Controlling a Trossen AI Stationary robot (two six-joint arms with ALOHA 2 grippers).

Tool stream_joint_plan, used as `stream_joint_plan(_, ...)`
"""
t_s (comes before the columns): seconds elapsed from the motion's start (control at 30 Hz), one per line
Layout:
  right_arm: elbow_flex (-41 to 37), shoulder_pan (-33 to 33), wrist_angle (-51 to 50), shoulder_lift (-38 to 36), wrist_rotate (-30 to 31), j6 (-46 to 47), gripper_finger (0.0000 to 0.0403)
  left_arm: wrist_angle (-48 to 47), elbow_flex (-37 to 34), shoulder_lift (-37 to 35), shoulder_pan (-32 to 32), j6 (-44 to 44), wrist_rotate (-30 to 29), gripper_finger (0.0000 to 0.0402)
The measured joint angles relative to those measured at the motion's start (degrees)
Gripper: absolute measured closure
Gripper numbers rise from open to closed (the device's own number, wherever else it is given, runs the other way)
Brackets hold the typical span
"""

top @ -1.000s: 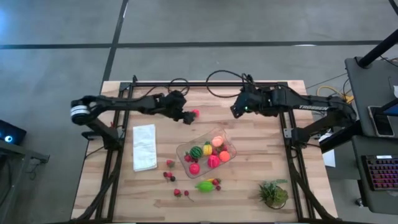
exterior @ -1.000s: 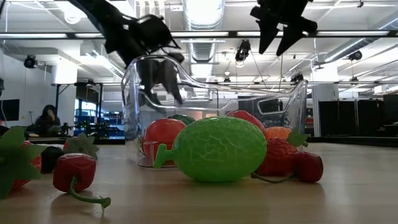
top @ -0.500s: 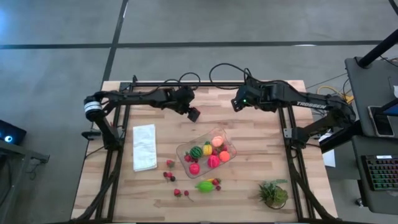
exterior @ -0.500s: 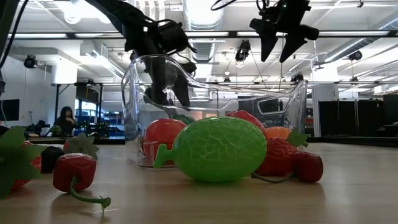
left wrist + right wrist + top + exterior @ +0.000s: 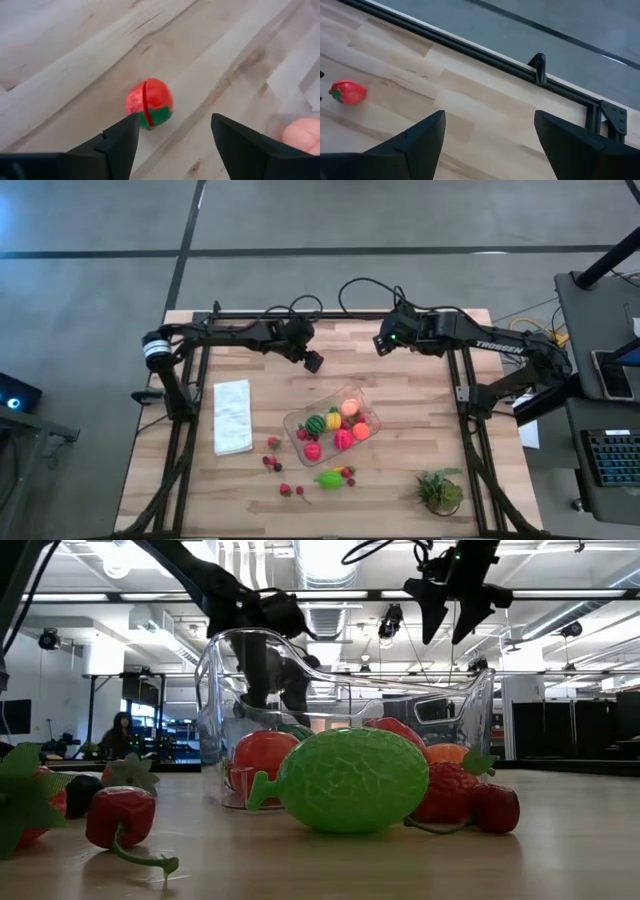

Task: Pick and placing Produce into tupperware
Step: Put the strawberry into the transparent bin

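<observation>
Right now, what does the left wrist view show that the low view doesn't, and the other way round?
Only the left wrist view shows a red fruit with a green base lying alone on the bare wood, just ahead of the open left claw.

Only the low view shows the lime-green fruit and red berries in front of the tupperware, plus the open right claw hanging high.

Both show the wooden table and the left claw.

Lime green melon point(image 5: 350, 779) at centre frame on the bench point(image 5: 400, 865), clear container point(image 5: 225, 690) behind it, red strawberry point(image 5: 120, 817) lower left
</observation>
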Motion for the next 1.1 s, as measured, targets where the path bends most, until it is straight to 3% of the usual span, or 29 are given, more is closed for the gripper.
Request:
stream_joint_plan(0.53, -0.1, -0.4, 0.1, 0.0, 0.0, 0.2, 0.0110, 1.9, 0.5, 5.6, 0.0, 0.3, 0.2, 0.0168)
stream_joint_plan(1.1, -0.1, -0.4, 0.2, 0.0, -0.1, 0.4, 0.0113, 6.5, -0.2, 6.1, 0.0, 0.0, 0.1, 0.0168)
